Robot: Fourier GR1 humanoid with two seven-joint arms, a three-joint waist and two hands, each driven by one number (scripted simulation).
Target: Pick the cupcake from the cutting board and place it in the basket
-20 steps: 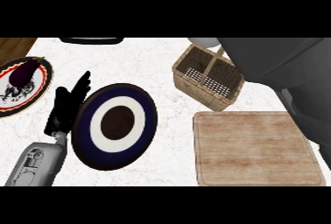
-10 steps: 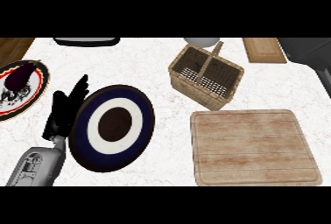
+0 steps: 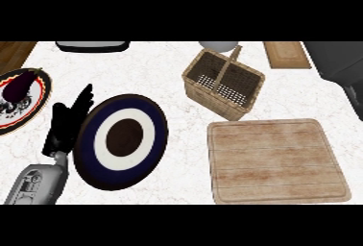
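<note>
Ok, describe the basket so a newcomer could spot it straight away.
Start at the big wooden cutting board on the right of the counter. Just beyond its far left corner stands the basket. It is the only woven thing there, square, open-topped, with a handle arching over it.

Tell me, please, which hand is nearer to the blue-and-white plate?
Left. The left hand rests open against the blue-and-white plate, at its left rim; the right hand is not in view.

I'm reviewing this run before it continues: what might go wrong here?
1. No cupcake shows on the cutting board or in the basket: a pick may lack a target.
2. The basket's handle crosses its opening and might block a drop.
3. The left robot hand sits beside the blue plate and might nudge it.
</note>
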